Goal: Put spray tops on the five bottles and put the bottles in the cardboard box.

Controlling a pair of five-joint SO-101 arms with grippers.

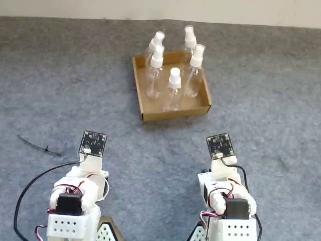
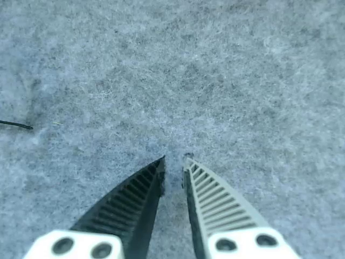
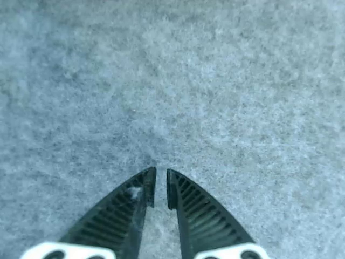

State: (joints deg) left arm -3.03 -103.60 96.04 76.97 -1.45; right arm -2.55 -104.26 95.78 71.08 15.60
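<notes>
Cardboard box holds, it seems, all 5 sprayer-topped bottles.

Mottled grey for the felt surface, plain brown for the cardboard box, clear for the bottles under white spray tops, ribbed black beside ribbed pale grey on the left end effector, ribbed black throughout on the right end effector.
</notes>
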